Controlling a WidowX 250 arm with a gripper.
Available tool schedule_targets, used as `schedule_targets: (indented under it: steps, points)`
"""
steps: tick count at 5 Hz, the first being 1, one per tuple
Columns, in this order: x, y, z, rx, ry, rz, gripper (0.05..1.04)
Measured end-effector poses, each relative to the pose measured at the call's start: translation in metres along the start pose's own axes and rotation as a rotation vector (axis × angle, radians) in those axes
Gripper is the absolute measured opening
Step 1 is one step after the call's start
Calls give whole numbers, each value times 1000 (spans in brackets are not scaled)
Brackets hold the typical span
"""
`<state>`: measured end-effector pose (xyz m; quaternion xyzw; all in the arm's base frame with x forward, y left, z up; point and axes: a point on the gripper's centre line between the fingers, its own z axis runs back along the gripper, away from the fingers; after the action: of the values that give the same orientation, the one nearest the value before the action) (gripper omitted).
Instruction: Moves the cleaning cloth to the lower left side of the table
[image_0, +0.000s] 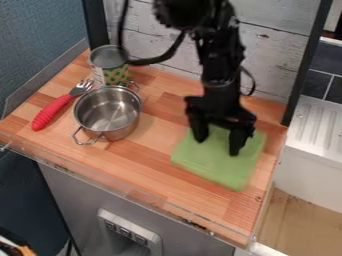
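The green cloth (212, 170) lies spread on the right-hand part of the wooden table (150, 157) as I look at it, with one corner pointing towards the front edge. The black gripper (217, 146) hangs right over its back half, fingers parted, one to the left and one to the right, with green showing between them. They have nothing pinched that I can see; whether the tips touch the fabric I can't tell.

So most of the visible cloth lies below and in front of the fingers, towards me. The arm covers part of the back edge, so I can't be sure which way the cloth runs longest. There is just the one arm, and it is already at the cloth. I'd say the step in hand is taking hold: the fingers need to press down and close on a fold, since flat fabric could slip out from between them.

After that the way goes left and forward. The steel pot (110, 112) sits to the left, its near handle towards the front edge, and a low carry might snag it. Beyond it lies a red-handled fork (52, 111), and behind the pot stands a tin can (115, 76).
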<state>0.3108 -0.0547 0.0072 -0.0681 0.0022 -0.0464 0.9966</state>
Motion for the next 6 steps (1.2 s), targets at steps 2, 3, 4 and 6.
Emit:
schedule_targets:
  steps: [2, 3, 4, 6]
  points:
    - [-46, 6, -3, 84, 18, -26, 999]
    - [-48, 7, -3, 88, -10, -33, 1000]
    - [-57, -2, 13, 82, -64, -56, 999]
    - [-59, -2, 70, 35, -212, -56, 999]
